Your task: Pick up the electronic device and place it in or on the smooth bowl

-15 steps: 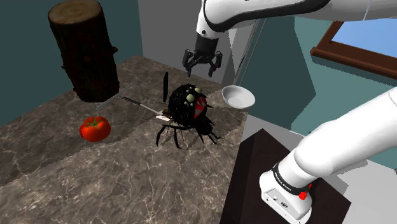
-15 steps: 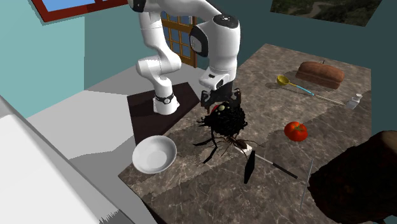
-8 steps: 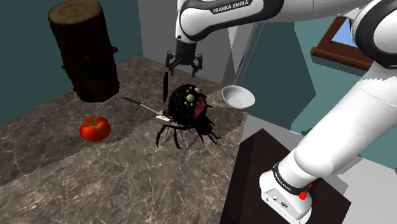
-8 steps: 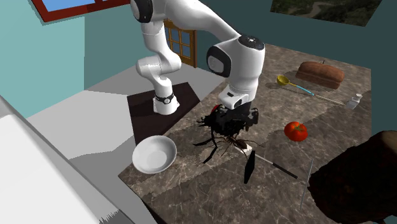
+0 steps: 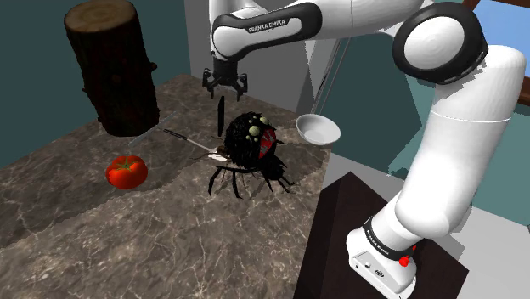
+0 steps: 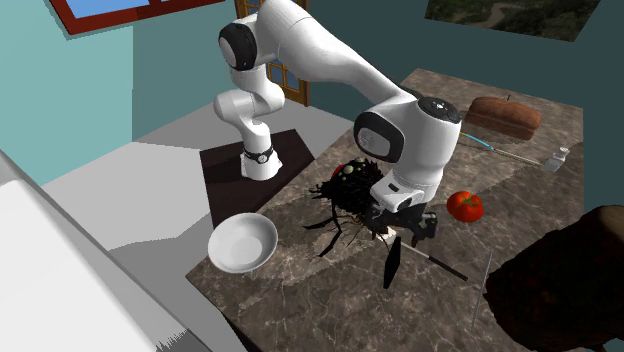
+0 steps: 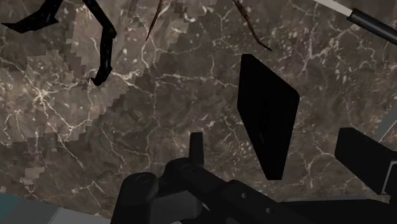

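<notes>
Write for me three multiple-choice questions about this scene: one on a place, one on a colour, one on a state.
1. Where is the claw?
A) just above the black device
B) over the tomato
C) beside the log

2. What colour is the bowl?
A) red
B) white
C) green

3. The claw is:
A) shut on the device
B) shut on nothing
C) open

Answers: 1 A, it hangs right over the upright black slab; 2 B, the bowl is plain white; 3 C, the claw is spread and holds nothing.
</notes>
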Controlling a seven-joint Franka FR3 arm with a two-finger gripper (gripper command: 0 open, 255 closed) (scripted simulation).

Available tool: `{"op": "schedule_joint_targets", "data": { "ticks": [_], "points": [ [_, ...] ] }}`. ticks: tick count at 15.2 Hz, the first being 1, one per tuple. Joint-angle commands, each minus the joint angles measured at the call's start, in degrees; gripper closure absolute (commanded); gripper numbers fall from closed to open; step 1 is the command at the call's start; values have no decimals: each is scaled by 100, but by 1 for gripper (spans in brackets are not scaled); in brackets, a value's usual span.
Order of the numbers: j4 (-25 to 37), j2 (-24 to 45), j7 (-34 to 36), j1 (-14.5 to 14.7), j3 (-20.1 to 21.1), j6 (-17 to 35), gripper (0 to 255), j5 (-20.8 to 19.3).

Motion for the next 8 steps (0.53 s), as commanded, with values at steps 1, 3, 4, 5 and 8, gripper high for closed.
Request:
{"op": "schedule_joint_targets", "data": {
  "ticks": [1,3,4,5,8],
  "points": [
    [554,486,292,144,-103,-80,0,-200],
    [542,532,306,155,-122,-23,0,-214],
    [508,561,314,154,-130,38,0,-226],
    [476,590,322,153,-137,99,0,-238],
    [387,685,347,152,-160,278,0,-277]
  ]
}}
